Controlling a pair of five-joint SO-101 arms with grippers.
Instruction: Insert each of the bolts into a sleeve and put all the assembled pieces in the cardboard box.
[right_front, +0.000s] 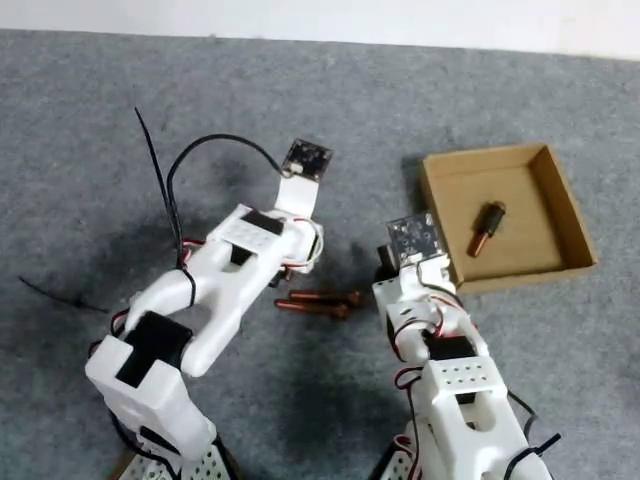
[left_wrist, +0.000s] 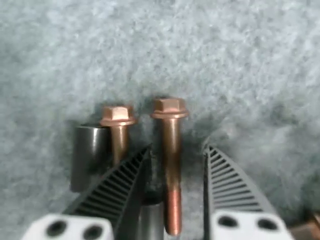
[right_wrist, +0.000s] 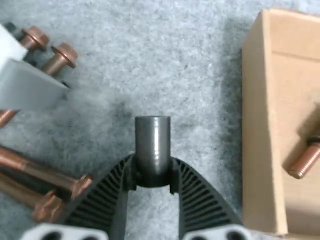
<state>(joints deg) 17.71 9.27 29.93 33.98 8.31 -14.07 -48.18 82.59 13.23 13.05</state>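
My right jaws gripped a sleeve (right_wrist: 152, 147) by its end, mouth free. My left jaws stood open astride a bolt (left_wrist: 171, 160), at the high frame's centre. I judged they should close near the head, keeping the tip clear for insertion. Farther off, upper right, the box (right_front: 530, 200) held one assembled piece (right_front: 487, 228).

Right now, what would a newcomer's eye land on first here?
The right arm's jaws, shut on a dark sleeve beside the cardboard box. Next, the left arm's jaws, open either side of one copper bolt on the grey mat. One assembled piece lies in the box.
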